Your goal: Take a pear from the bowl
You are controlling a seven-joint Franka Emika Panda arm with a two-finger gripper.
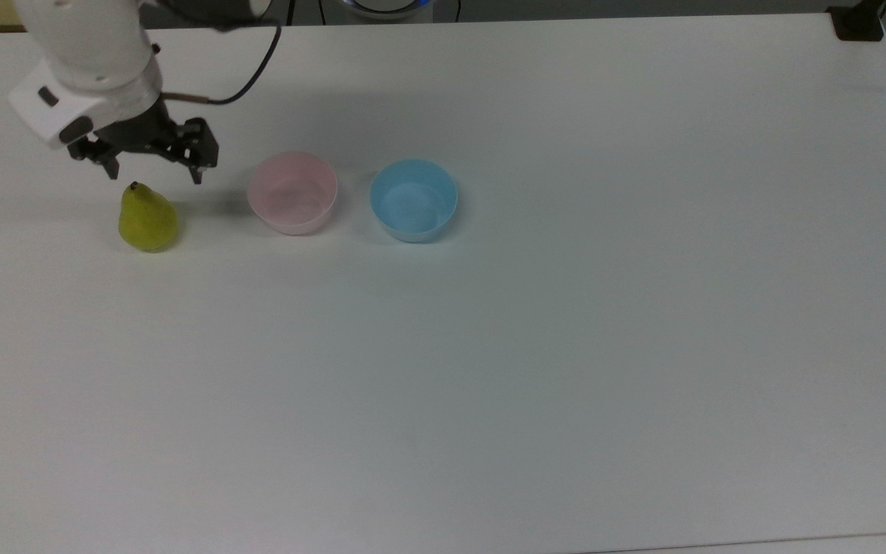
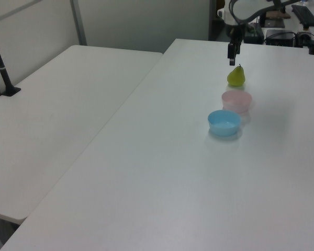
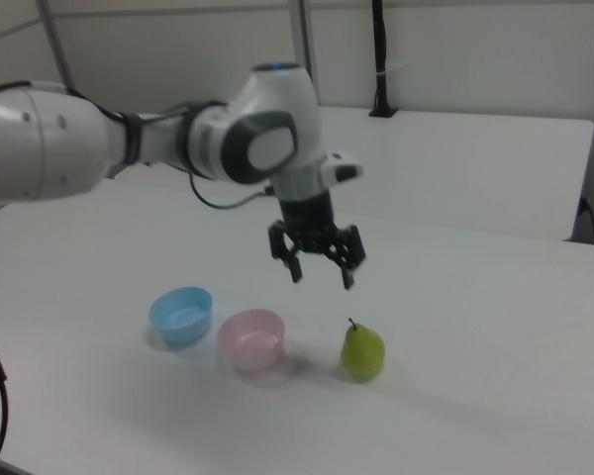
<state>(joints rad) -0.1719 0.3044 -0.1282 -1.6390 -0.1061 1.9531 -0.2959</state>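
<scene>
Now you've got the gripper (image 1: 154,175) hanging in the air with its two fingers spread wide and nothing between them; in the right view it (image 3: 322,275) sits clearly above the table (image 1: 535,346), fingertips pointing down. Look just below it: the pear (image 1: 148,220) stands upright on the bare white tabletop, stem up, round bottom down, free of any contact with the fingers. In the right view the pear (image 3: 361,350) is beneath the gripper and a little to the right view's right.

Your pink bowl (image 1: 292,192) has nothing inside it, its smooth inside plain to see from the top view. The pear sits outside the bowl, near it on the top view's left, with a gap of table between them. On the bowl's other side, the top view's right, you have the light blue bowl (image 1: 414,199), close by but not touching. In the left view the three line up going away from the camera: blue bowl (image 2: 224,123), pink bowl (image 2: 236,100), then pear (image 2: 236,76), with the gripper (image 2: 232,59) above and just behind the pear.
</scene>
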